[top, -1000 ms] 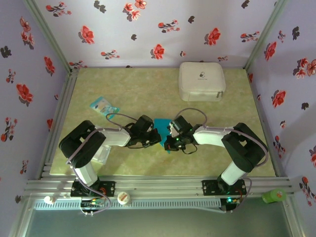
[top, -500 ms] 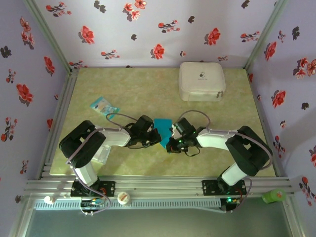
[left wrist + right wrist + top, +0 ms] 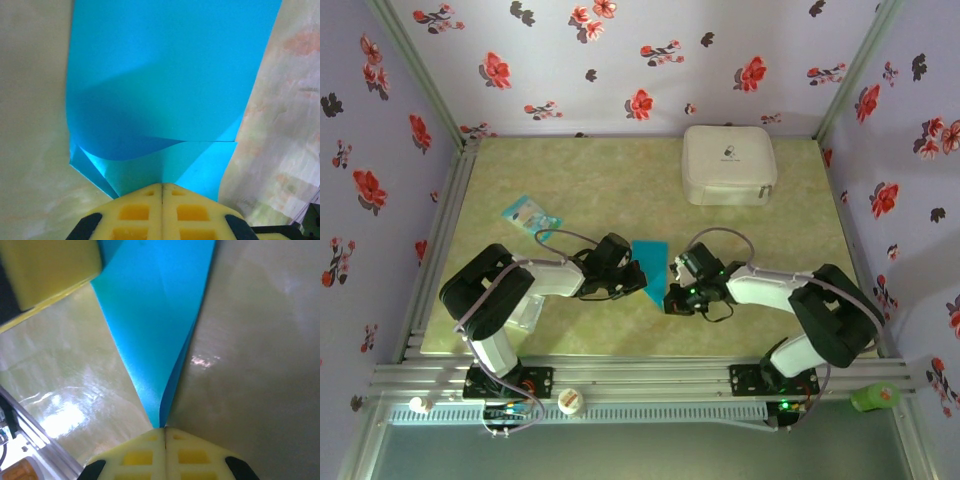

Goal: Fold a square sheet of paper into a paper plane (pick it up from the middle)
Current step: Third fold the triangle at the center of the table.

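Teal-blue square sheet of paper, partly folded, sits mid-surface between both arms. The left jaws pinch its 8 o'clock edge, and the right jaws pinch a creased corner at 5 o'clock.

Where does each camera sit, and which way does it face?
Top external: above and behind both arms, looking down on them and the table.
Left wrist: behind the left gripper, looking along it at the blue paper it pinches.
Right wrist: behind the right gripper, likewise pinching the paper.
Shared: the paper, in all three.
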Robot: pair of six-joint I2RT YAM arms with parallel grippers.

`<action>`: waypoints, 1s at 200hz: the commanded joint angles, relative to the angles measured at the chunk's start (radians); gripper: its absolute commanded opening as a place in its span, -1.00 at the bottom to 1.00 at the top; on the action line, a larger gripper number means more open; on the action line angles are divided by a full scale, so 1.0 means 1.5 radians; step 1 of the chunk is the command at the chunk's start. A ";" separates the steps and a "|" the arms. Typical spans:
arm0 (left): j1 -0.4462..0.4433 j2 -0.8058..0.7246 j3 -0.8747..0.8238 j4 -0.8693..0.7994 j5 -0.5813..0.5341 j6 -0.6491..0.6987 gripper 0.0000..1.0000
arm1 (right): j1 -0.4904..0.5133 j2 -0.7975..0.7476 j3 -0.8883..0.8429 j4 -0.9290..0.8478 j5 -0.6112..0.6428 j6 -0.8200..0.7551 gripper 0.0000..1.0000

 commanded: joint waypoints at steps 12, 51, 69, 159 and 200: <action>0.003 0.015 -0.002 -0.050 -0.028 0.015 -1.00 | -0.005 -0.069 0.007 0.027 -0.047 0.041 -0.91; 0.002 0.018 0.000 -0.043 -0.026 0.014 -1.00 | -0.013 -0.043 0.031 0.050 -0.060 0.070 -0.91; 0.000 0.017 0.000 -0.041 -0.023 0.014 -1.00 | -0.013 -0.033 0.035 0.036 -0.048 0.068 -0.89; -0.001 0.018 -0.004 -0.033 -0.023 0.009 -1.00 | -0.013 0.092 0.066 0.126 -0.053 0.113 -0.90; 0.000 0.011 -0.004 -0.029 -0.023 0.013 -1.00 | -0.017 0.109 0.050 0.086 -0.032 0.090 -0.90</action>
